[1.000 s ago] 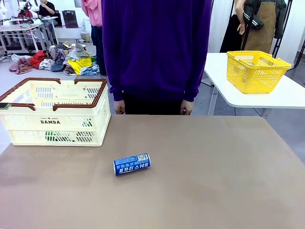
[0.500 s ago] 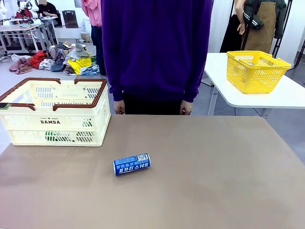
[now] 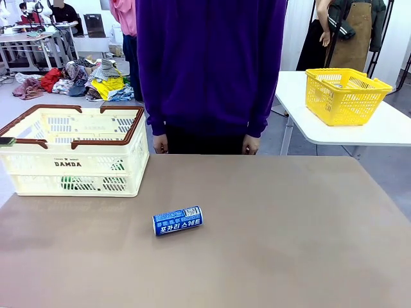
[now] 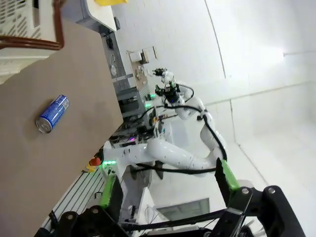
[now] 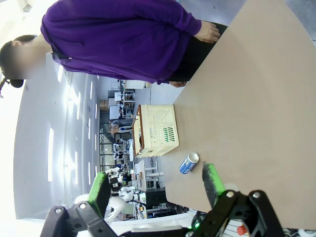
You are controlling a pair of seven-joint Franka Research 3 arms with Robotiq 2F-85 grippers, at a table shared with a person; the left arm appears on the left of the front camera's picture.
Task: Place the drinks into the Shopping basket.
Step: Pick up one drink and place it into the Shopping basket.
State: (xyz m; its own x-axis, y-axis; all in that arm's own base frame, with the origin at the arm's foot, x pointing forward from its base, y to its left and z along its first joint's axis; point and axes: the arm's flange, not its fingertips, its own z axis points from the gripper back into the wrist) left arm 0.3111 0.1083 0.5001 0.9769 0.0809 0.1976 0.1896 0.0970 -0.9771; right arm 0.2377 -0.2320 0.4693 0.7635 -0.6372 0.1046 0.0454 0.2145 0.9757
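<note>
The left gripper [image 4: 167, 182] and right gripper [image 5: 155, 185] are spread wide, holding nothing. The blue can [image 3: 177, 220] lies sideways on the table [image 3: 289, 244], well ahead of both, with the Shopping basket [image 3: 38, 165] beyond. A bump could roll it away.

Bare table [image 3: 289, 244] all round blue can [image 3: 177, 220]; Shopping basket [image 3: 77, 163] top open.

Blue can [image 3: 177, 221] lies on its side mid-table [image 3: 289, 244], apart from the cream basket [image 3: 77, 151]. Green cans [image 3: 80, 184] show through its slots. Person [image 3: 210, 70] stands at far edge.
</note>
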